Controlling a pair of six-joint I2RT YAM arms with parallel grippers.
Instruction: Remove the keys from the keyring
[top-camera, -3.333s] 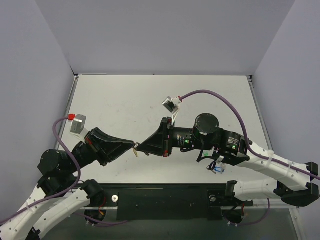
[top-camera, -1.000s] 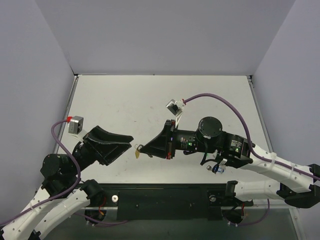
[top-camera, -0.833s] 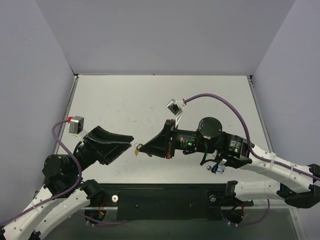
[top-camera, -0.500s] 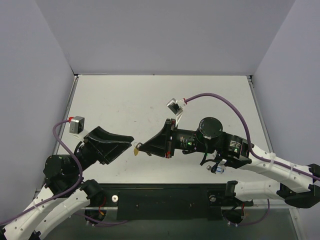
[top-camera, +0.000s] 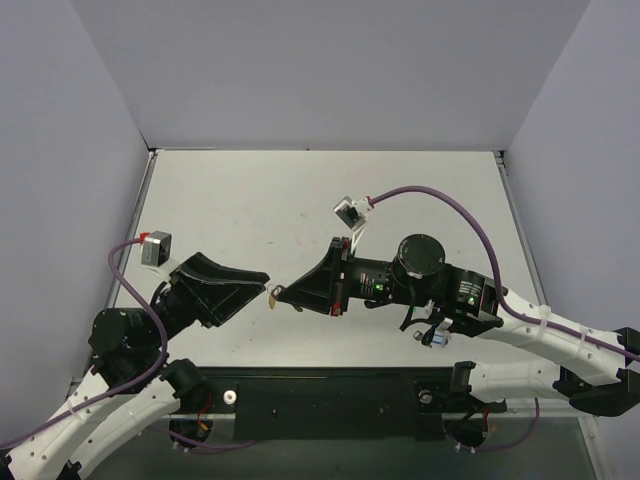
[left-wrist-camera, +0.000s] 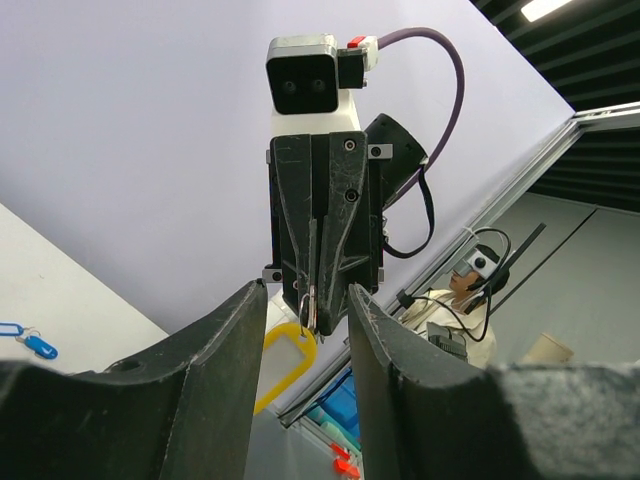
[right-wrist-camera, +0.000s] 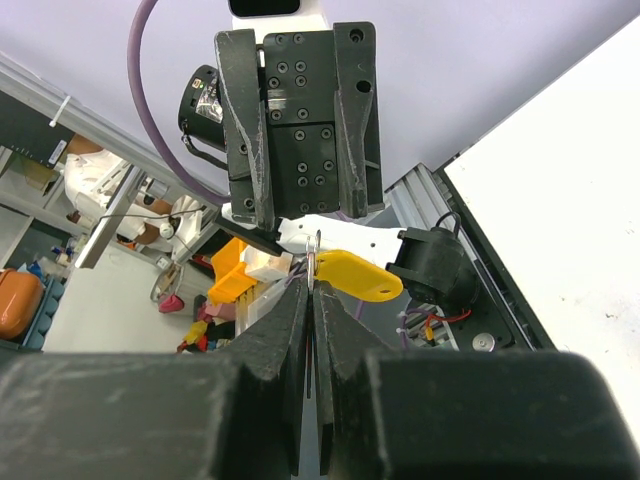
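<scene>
The keyring (right-wrist-camera: 314, 243) is pinched at the very tip of the right gripper (right-wrist-camera: 312, 292), whose fingers are pressed tight together on it. The yellow key (right-wrist-camera: 356, 276) hangs from the ring just past those tips. Both are held up off the table (top-camera: 300, 200), between the two arms.

What has changed is on the other side. A second ago the left gripper (top-camera: 262, 284) stood clearly apart from the key with its mouth wide. Since then it has crept in and narrowed, while the right arm has barely moved. In the left wrist view the ring and the right gripper's tip now sit in the gap between the left fingers (left-wrist-camera: 240, 320). As far as we can tell they touch neither finger, so that gripper is still parted and holds nothing.

We take this as the approach to a grip on the yellow key, so it can be worked along the wire while the right side holds the ring steady. The key is not yet off. The wire is too thin for us to see where its split lies.

A blue key (left-wrist-camera: 38, 346) lies on the table well away, seemingly already free.
</scene>
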